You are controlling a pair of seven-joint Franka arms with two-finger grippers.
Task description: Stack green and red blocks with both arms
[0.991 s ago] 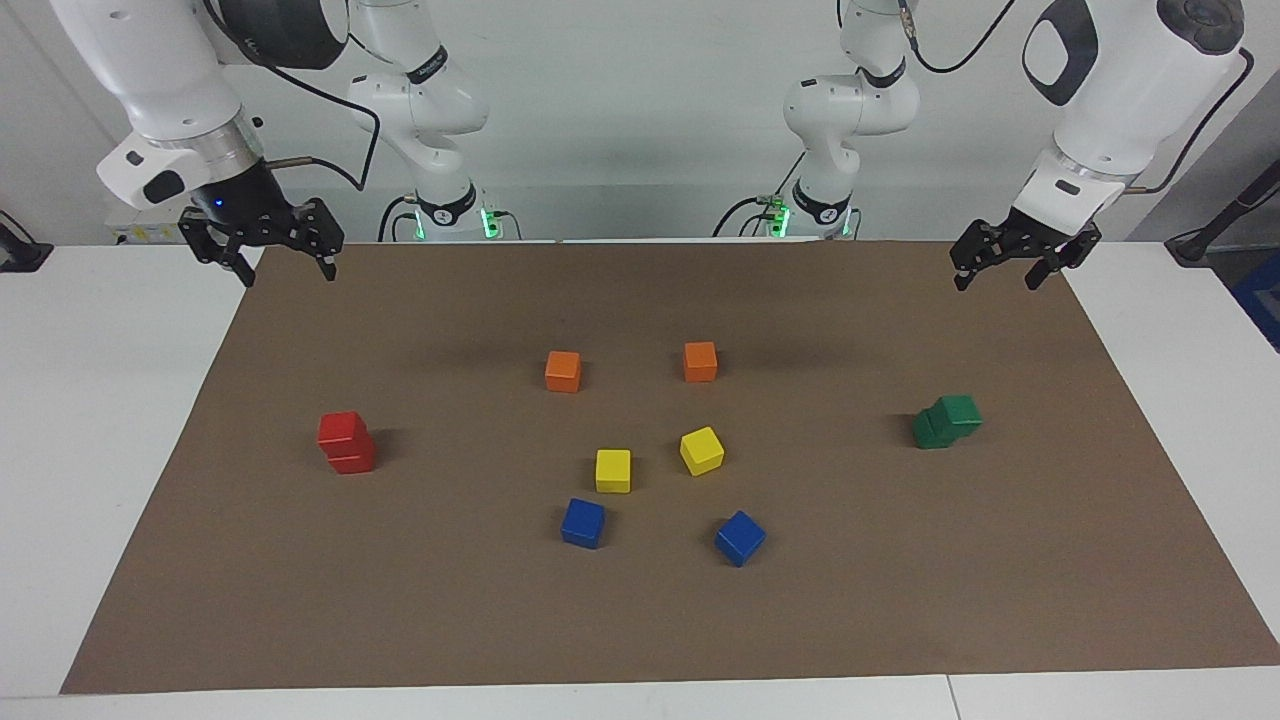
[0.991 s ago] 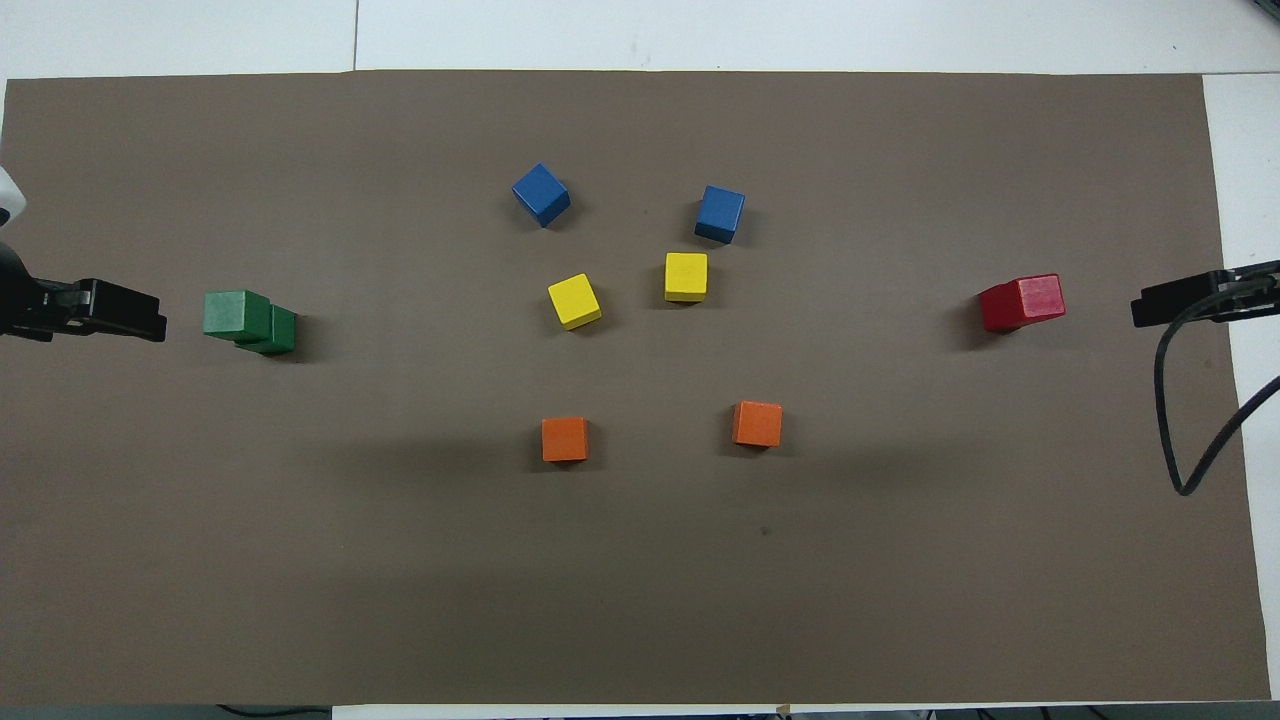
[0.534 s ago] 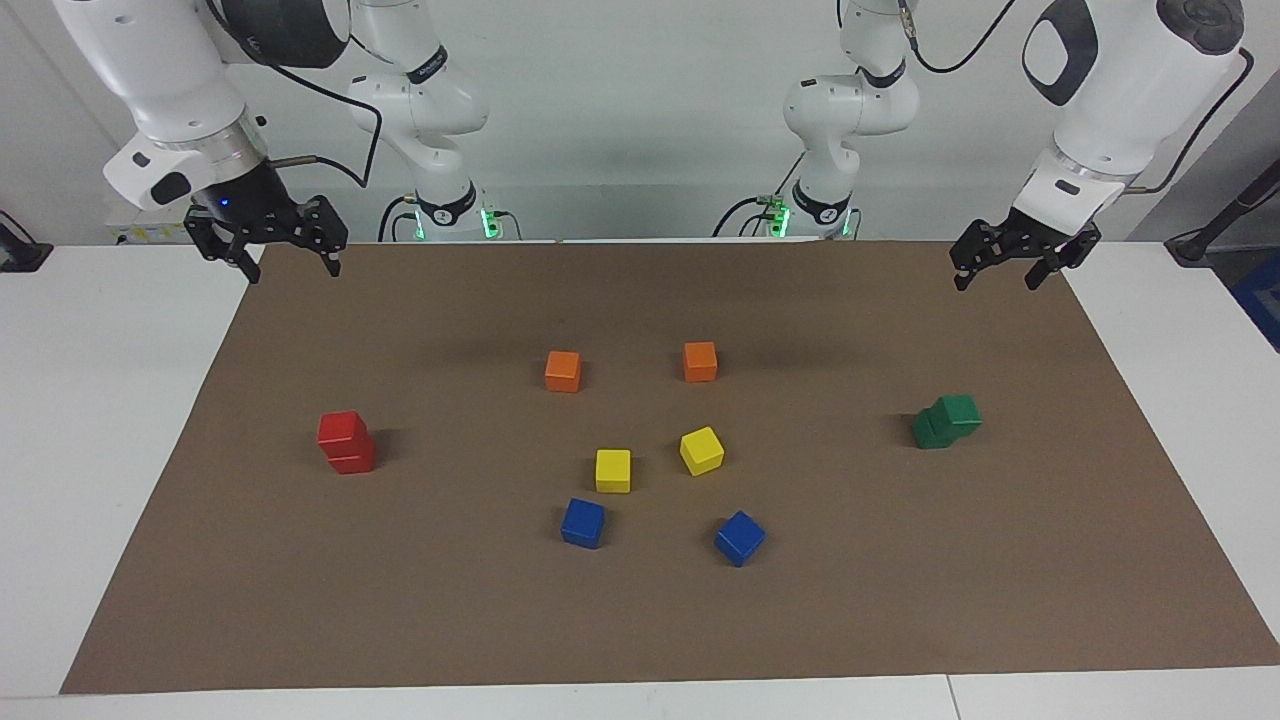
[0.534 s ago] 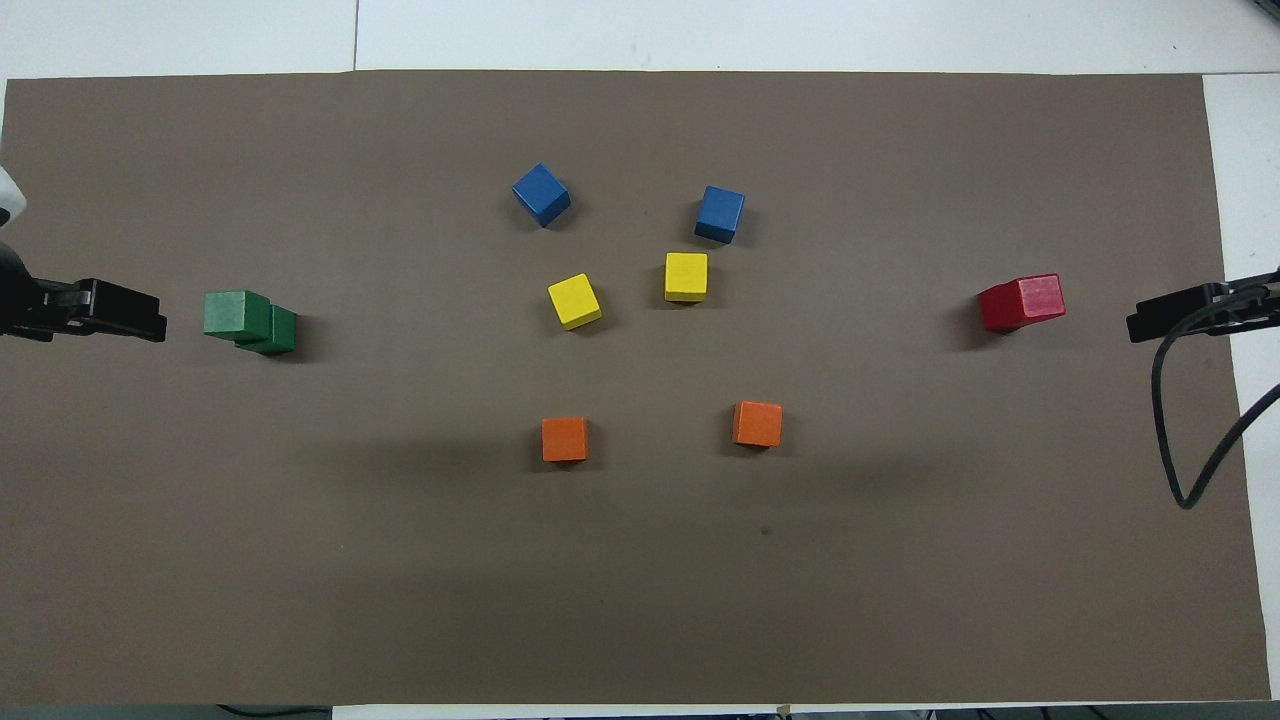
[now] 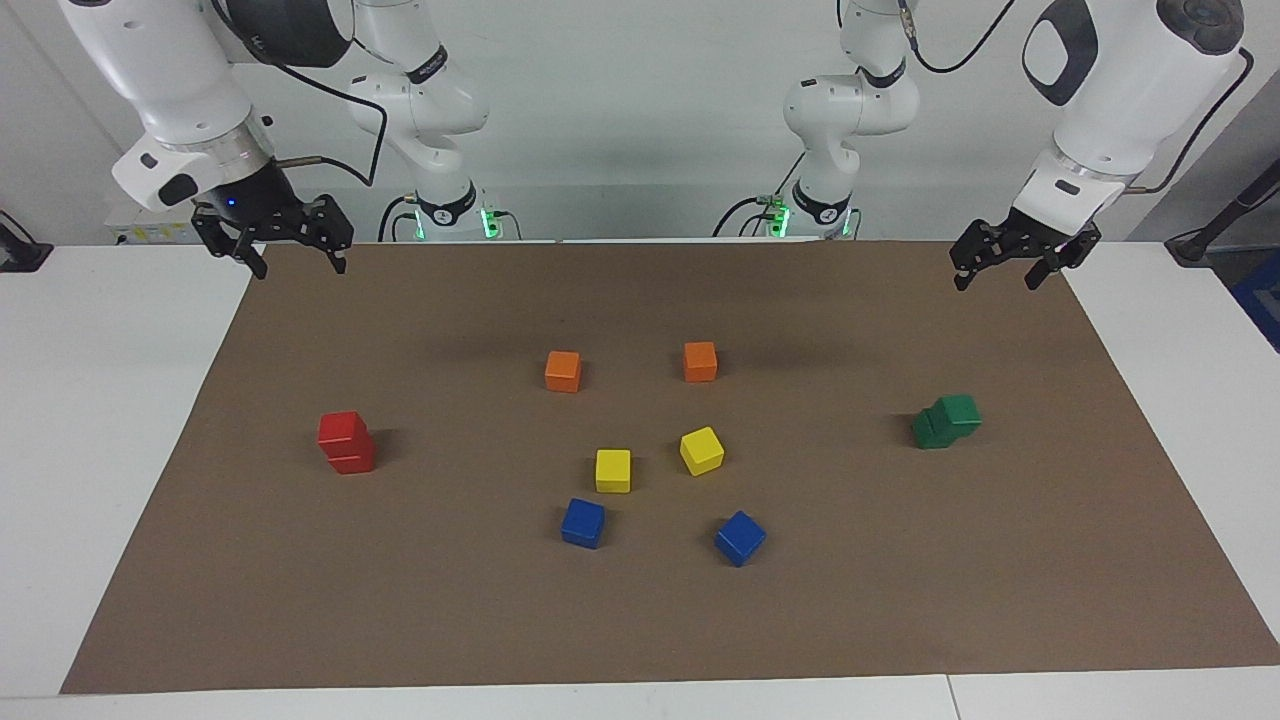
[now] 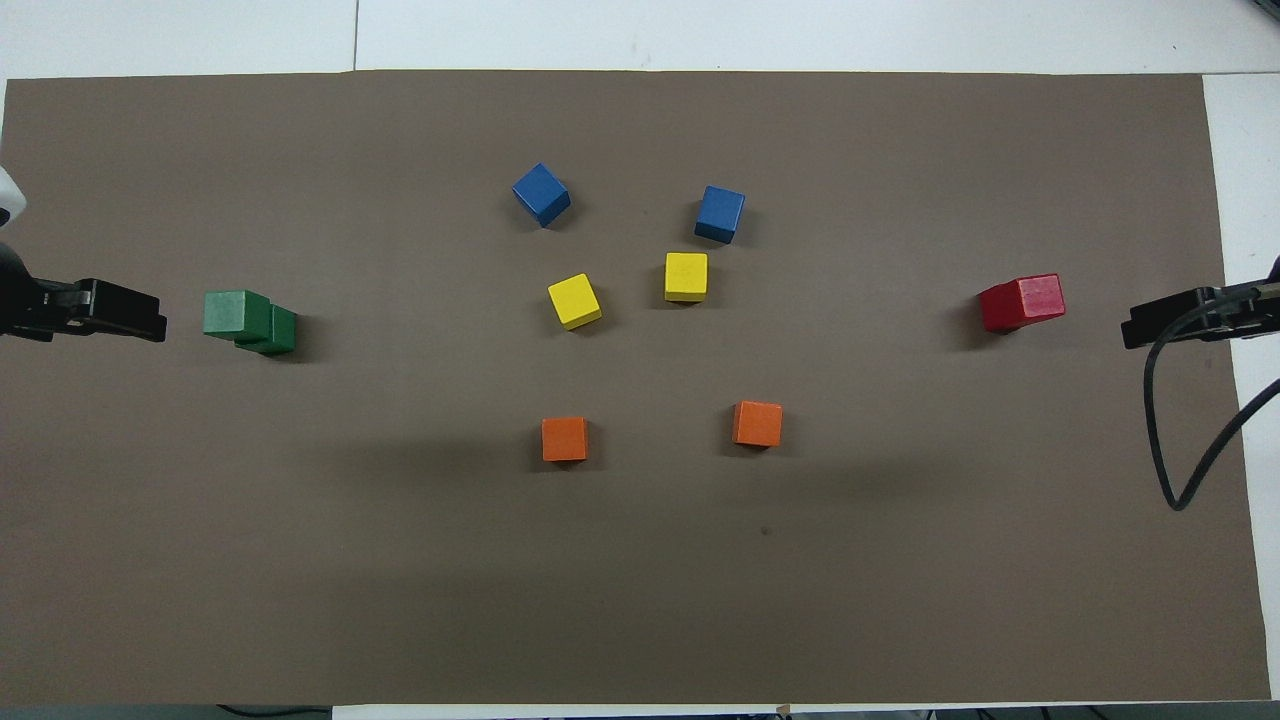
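Both matte cube pairs, red [image 5: 346, 441] and green [image 5: 946, 421], look stacked; left hand [image 5: 1011, 264] and right hand [image 5: 285, 244] hang empty, fingers apart.

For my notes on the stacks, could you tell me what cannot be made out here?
- Lower red block: overhead view, mostly covered by the upper red block.
- Lower green block: overhead view, partly covered by the upper green block.
- Right gripper: overhead view, cut off by the edge.
- Left gripper: the same.
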